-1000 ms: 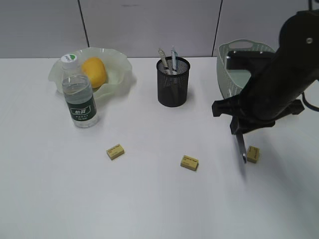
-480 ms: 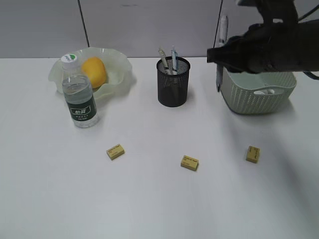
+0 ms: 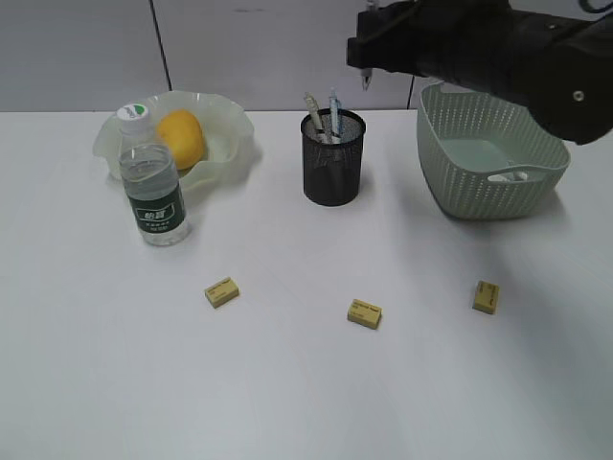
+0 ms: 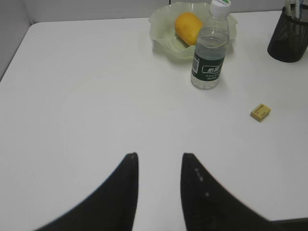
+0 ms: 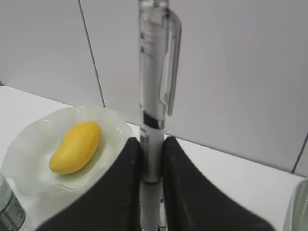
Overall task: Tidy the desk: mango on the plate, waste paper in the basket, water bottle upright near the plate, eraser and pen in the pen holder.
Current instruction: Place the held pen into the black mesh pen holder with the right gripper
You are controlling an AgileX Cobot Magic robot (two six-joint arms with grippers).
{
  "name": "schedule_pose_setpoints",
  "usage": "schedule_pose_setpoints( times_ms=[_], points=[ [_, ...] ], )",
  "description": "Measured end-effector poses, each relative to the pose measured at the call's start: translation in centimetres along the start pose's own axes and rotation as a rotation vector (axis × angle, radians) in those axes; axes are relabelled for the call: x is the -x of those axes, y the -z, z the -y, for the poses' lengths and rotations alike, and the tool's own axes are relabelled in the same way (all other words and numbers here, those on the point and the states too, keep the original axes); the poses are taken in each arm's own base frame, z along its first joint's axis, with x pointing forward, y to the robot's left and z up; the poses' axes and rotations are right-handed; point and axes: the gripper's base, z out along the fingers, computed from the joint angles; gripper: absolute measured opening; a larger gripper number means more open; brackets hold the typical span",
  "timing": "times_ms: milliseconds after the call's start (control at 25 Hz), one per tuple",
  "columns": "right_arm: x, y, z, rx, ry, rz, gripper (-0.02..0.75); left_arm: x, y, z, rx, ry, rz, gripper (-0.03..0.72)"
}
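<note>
I've swung my right pincer (image 5: pixel 150 161), clenched on a pen (image 5: pixel 153 91), from the desk's right edge up above the pen holder (image 3: pixel 333 156); dropping it in comes next.

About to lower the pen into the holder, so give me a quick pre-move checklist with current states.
1. Right gripper clamped on the pen: ok, pen upright between the fingers.
2. Pen tip over the pen holder: not ok, it hangs above and slightly right of the rim.
3. Room in the holder: ok, two pens lean left inside.
4. Left gripper clear of the path: ok, open, empty, high over bare table.
5. Water bottle upright by the plate: ok.
6. Mango on the plate: ok.
</note>
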Motion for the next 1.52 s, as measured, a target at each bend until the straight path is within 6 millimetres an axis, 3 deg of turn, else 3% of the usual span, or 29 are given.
schedule_pose_setpoints(
  times_ms=[240, 640, 1520],
  points=[
    [-1.7, -4.0, 0.0, 0.035, 0.077, 0.019, 0.118, 0.0, 0.0, 0.0, 0.000, 0.000, 0.000, 0.235],
    [-5.5, -8.7, 0.5, 0.035, 0.071, -0.015, 0.118, 0.0, 0.0, 0.0, 0.000, 0.000, 0.000, 0.235],
    [-7.5, -9.7, 1.0, 0.001, 0.072, -0.128, 0.118, 0.0, 0.0, 0.0, 0.000, 0.000, 0.000, 0.235]
  ],
)
